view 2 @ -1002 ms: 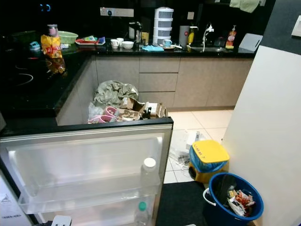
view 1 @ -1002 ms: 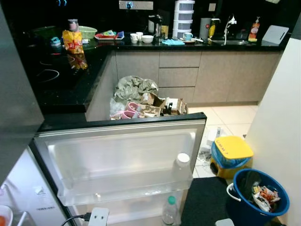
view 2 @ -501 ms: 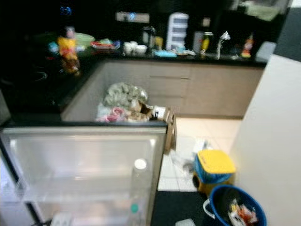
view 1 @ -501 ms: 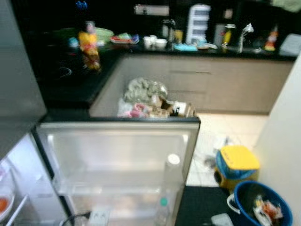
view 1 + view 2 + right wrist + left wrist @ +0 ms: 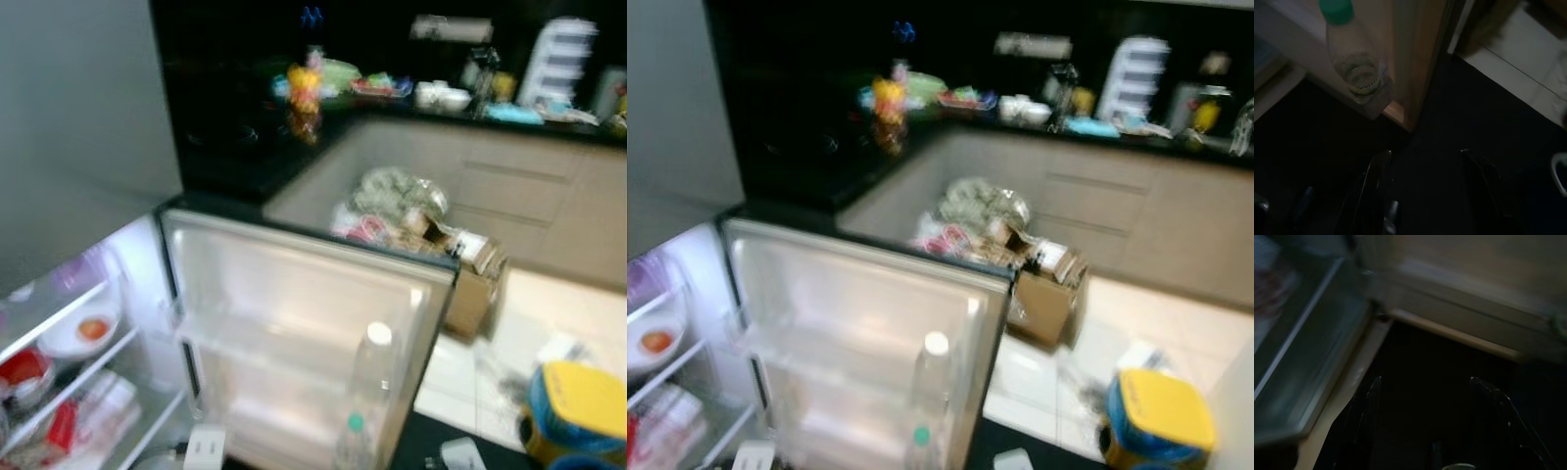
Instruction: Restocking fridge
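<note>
A: What is shown from the head views?

B: The fridge door (image 5: 294, 333) is seen swung open, presumably so its racks can be filled. A white-capped bottle (image 5: 372, 367) is stood upright in the upper door rack, and a green-capped bottle (image 5: 353, 446) in the rack below. Lit shelves (image 5: 69, 333) with a bowl (image 5: 83, 333) are seen at the left. Everything is blurred.

A: And from the left wrist?

B: The left gripper (image 5: 1432, 421) is seen spread wide and empty, hung low beside the fridge's base.

A: The right wrist?

B: The right gripper (image 5: 1425, 191) is likewise held wide, with nothing grasped. The green-capped bottle (image 5: 1352, 58) is seen ahead of the fingers, near but untouched.
</note>
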You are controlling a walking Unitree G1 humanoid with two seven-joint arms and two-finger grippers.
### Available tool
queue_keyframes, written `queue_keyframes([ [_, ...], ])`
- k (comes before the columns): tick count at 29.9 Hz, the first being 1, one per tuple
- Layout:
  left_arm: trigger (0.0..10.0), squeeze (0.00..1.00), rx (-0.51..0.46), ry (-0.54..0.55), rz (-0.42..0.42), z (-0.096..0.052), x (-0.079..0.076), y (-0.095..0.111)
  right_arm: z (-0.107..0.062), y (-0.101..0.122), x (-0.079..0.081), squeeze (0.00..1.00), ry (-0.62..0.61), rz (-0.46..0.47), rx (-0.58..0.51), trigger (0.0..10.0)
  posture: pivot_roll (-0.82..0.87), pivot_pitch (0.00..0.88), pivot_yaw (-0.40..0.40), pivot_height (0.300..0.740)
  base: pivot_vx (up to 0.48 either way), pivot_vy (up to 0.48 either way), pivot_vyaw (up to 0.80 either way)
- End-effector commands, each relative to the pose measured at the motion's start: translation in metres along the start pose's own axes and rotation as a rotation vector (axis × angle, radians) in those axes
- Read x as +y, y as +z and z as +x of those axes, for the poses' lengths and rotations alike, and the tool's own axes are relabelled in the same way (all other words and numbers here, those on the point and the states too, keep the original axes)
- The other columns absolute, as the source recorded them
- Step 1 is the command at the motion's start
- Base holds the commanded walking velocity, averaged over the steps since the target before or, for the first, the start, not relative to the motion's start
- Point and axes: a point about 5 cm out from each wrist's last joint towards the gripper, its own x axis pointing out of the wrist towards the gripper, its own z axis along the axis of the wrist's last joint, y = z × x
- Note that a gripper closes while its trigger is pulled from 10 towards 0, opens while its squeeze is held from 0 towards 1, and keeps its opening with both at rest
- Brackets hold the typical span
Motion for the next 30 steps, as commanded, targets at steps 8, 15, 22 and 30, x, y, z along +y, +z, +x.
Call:
queue_keyframes([
  [8,10.0,0.0,0.007,-0.005,0.005,-0.0002,-0.0014,-0.0014,-0.0022,-0.0057,-0.0038,0.0,-0.013,-0.006,0.017,10.0,-0.03,0.053,-0.04,0.74,0.0,-0.48,0.0],
  [15,10.0,0.0,0.009,-0.002,0.003,-0.0004,-0.0009,-0.0019,-0.0019,-0.0057,-0.0022,0.0,-0.004,-0.015,0.017,10.0,-0.03,0.053,-0.042,0.74,0.0,-0.48,0.0],
  [22,10.0,0.0,0.012,0.025,-0.021,-0.0006,0.0027,-0.0025,-0.0013,-0.0039,-0.0014,0.0,0.002,-0.025,0.014,10.0,-0.03,0.054,-0.043,0.74,0.0,-0.069,0.0],
  [30,10.0,0.0,0.014,0.028,-0.02,-0.0013,0.0044,-0.0035,-0.001,-0.0035,0.0011,0.0,0.011,-0.03,0.009,10.0,-0.03,0.059,-0.039,0.74,0.0,0.0,0.0],
])
